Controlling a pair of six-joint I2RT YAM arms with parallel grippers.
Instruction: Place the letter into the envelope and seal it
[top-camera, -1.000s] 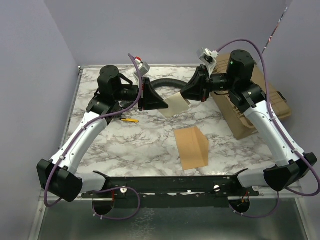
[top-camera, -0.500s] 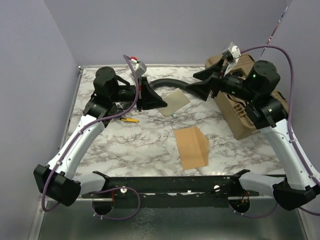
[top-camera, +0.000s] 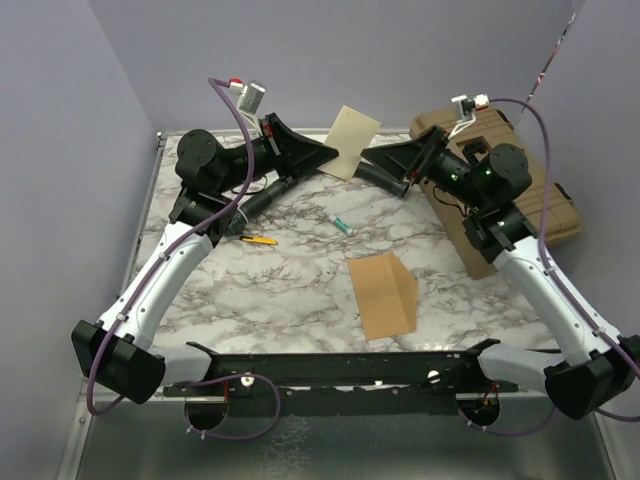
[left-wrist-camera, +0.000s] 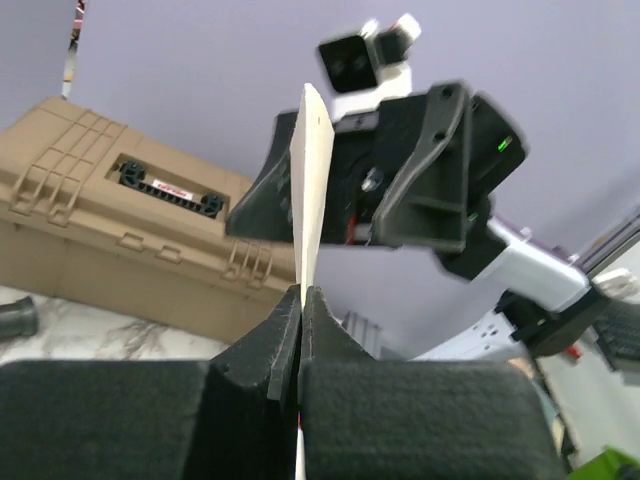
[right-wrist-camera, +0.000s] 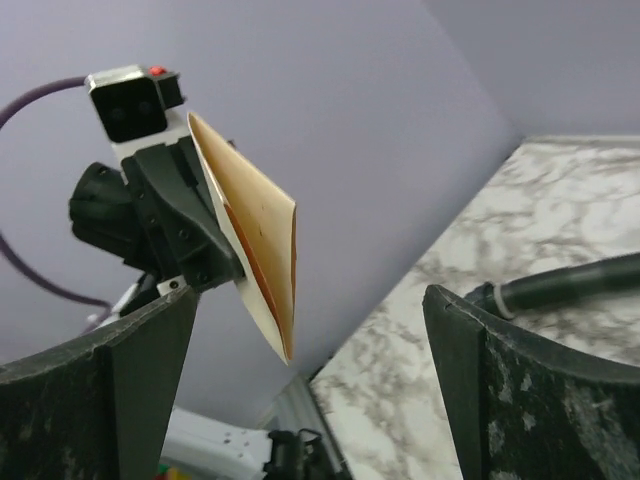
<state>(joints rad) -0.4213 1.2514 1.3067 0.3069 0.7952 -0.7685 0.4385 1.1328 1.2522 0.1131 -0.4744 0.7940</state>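
**Lot: one letter held aloft, one envelope and one case below**

Containers, two: a tan hard case at the right side of the tabletop, lid shut, contents unseen; and a kraft-brown envelope lying near the front middle with one side folded up, its inside not visible. Letter, one: a pale sheet raised above the far edge of the tabletop, clamped by its lower edge in the closed left pincer. Right pincer, one: fingers spread wide, gripping nothing, facing the letter from just beside it. Small items on the marble, two: a yellow stick and a teal-tipped one, well apart from the envelope. Writing: a black label plate on the case, too small to read.
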